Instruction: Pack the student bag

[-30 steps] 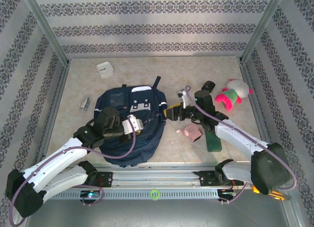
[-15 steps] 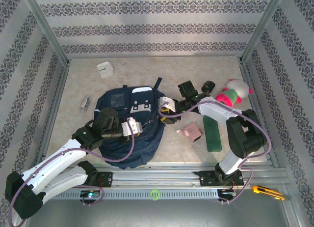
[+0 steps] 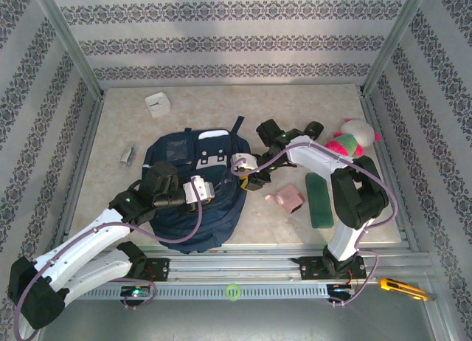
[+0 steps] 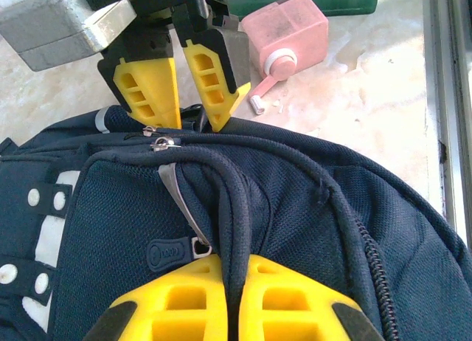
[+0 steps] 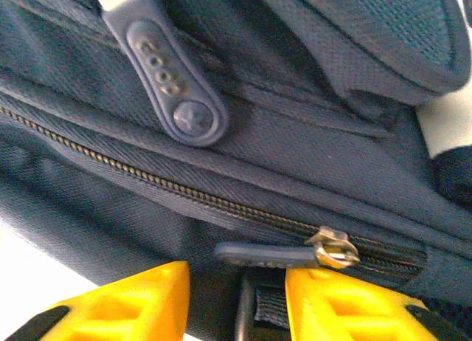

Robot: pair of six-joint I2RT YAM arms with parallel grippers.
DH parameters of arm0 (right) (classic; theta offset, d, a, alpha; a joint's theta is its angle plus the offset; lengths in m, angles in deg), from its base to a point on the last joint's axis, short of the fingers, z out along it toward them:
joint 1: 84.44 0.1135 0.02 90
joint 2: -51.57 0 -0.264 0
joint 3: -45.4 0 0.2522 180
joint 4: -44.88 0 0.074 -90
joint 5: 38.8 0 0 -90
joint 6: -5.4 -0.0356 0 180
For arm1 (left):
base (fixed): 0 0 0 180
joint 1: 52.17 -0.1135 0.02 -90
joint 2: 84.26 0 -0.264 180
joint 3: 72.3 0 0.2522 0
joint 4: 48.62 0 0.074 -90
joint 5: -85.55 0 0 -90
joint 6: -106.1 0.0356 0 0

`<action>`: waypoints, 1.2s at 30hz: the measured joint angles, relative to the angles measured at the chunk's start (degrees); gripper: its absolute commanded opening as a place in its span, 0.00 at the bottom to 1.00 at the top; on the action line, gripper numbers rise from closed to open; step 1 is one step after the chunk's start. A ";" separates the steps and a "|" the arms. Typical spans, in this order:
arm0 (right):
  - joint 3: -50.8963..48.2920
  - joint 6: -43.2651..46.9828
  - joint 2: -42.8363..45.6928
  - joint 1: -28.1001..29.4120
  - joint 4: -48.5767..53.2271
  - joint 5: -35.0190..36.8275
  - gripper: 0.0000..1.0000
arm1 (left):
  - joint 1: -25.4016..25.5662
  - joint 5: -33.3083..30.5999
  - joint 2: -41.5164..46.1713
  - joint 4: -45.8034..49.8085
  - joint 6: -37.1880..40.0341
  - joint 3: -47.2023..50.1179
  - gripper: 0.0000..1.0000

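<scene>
A: Where's the bag?
B: The student bag (image 3: 193, 180) lies flat, left of the tabletop's centre. Its bottom is by the near edge and its top handle points at the far edge.
A: Left gripper?
B: The left gripper (image 4: 236, 271) is on the bag's front, yellow fingers pressed together, pinching a raised piped seam of the bag between them.
A: Right gripper?
B: The right gripper (image 4: 193, 125) is at the bag's right edge, tips down on the fabric by two metal zipper sliders. Its fingers are slightly spread. The right wrist view shows a dark tab in the gap, narrower than the gap. Just beyond the fingers there's a closed zipper with its slider (image 5: 332, 249).
A: Other stuff?
B: A pink box (image 3: 286, 199) sits just right of the bag, with a green flat case (image 3: 319, 201) beside it. A plush toy (image 3: 352, 140) is near the right edge. A white cube (image 3: 158, 105) sits toward the far left corner and a small metal piece (image 3: 127, 155) is near the left edge.
</scene>
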State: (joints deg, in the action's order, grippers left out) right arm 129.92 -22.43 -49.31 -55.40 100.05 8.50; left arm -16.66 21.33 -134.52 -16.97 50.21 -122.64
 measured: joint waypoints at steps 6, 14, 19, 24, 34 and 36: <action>1.90 -5.05 -1.70 0.00 0.39 -1.81 0.48 | -0.02 0.09 0.00 -0.85 -0.46 0.13 0.00; 5.20 -20.61 -5.05 -0.50 -1.05 -3.37 0.37 | -0.02 -0.28 0.00 -2.01 -0.98 0.15 0.00; 2.78 -28.46 -4.92 -2.40 -6.84 -5.68 0.14 | -0.07 -0.52 0.04 -2.49 -1.33 0.26 0.00; -1.70 -33.99 -2.27 -3.89 -12.63 -6.73 0.01 | -0.07 -2.38 0.17 -3.37 -1.68 0.37 0.00; -10.40 -43.71 5.27 -4.68 -26.03 -7.30 0.00 | 0.00 -4.72 -0.15 -5.55 -2.80 0.35 0.00; -11.58 -45.24 6.38 -4.68 -27.61 -6.84 0.00 | 0.02 -5.49 -0.74 -6.01 -3.43 0.33 0.00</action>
State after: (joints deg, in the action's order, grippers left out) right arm 118.33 -67.67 -42.93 -60.08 72.44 1.66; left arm -16.64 15.85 -135.26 -22.98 46.78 -122.32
